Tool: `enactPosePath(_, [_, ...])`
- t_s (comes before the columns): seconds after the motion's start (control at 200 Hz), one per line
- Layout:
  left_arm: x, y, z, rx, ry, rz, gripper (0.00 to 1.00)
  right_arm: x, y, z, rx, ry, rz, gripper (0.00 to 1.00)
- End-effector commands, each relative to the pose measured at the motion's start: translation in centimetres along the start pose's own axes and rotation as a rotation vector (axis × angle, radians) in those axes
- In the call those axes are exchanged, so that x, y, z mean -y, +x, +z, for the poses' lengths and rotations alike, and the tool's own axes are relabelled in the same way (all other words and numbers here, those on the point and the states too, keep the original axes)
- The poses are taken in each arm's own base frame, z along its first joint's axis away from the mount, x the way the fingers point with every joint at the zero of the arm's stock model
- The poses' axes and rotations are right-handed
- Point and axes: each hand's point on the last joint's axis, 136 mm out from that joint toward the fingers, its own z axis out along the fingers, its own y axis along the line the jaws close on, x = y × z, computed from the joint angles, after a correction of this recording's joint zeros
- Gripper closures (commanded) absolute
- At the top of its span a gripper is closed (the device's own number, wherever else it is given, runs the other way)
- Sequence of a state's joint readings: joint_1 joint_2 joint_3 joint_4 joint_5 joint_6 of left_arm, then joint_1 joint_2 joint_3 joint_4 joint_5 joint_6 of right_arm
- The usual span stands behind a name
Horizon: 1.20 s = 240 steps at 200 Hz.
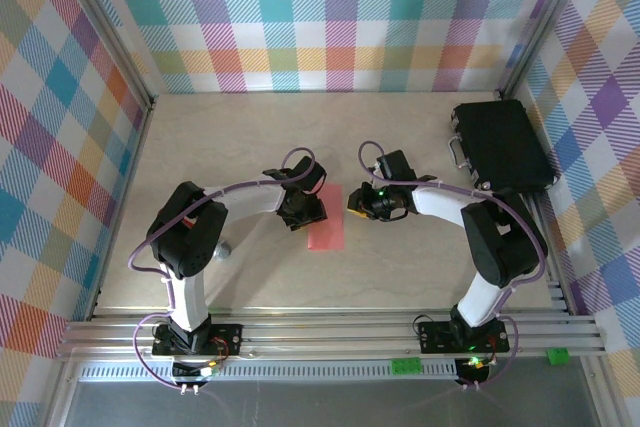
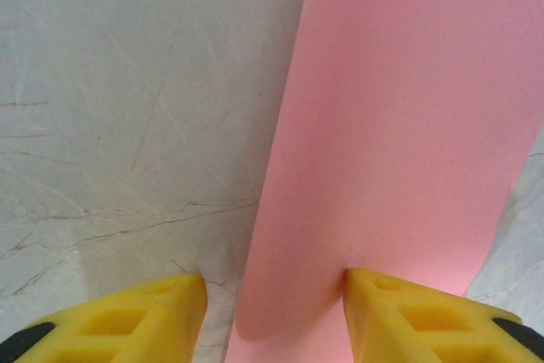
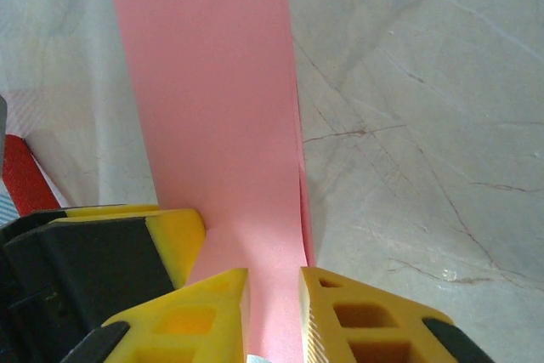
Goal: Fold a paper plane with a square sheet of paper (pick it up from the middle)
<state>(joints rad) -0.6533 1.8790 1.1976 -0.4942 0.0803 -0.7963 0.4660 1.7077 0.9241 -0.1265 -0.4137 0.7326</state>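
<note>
The sheet of paper (image 1: 327,225) lies on the tabletop (image 1: 250,137) near its centre, between the two claws, folded into a narrow strip. From above, its long axis runs from the near side towards the far wall, and its short ends face the arm bases and the back. The left claw (image 2: 272,286) is partly open and straddles one long edge: one finger sits over the paper, the other stands on bare tabletop just beside it, and nothing is clamped. The right claw (image 3: 274,278) is at the opposite long edge, its jaws a narrow gap apart with paper visible in the gap. Whether it grips the sheet cannot be told. A black case (image 1: 500,145) rests well apart at the far right.
</note>
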Motion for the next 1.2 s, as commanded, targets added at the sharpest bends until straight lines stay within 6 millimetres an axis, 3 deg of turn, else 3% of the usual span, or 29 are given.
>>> enactPosePath(0.0, [-2.7, -0.7, 1.1, 0.034, -0.116, -0.024, 0.51, -0.5, -0.2, 0.3, -0.011, -0.026, -0.01, 0.76])
enactPosePath(0.83, [-2.8, 0.4, 2.3, -0.03, -0.111, 0.011, 0.5, -1.1, -0.3, 0.8, -0.025, -0.062, -0.007, 0.78])
enactPosePath(1.195, [-2.4, 0.5, 2.4, -0.039, -0.089, 0.031, 0.54, -1.8, -0.2, 1.3, -0.059, -0.108, 0.001, 0.83])
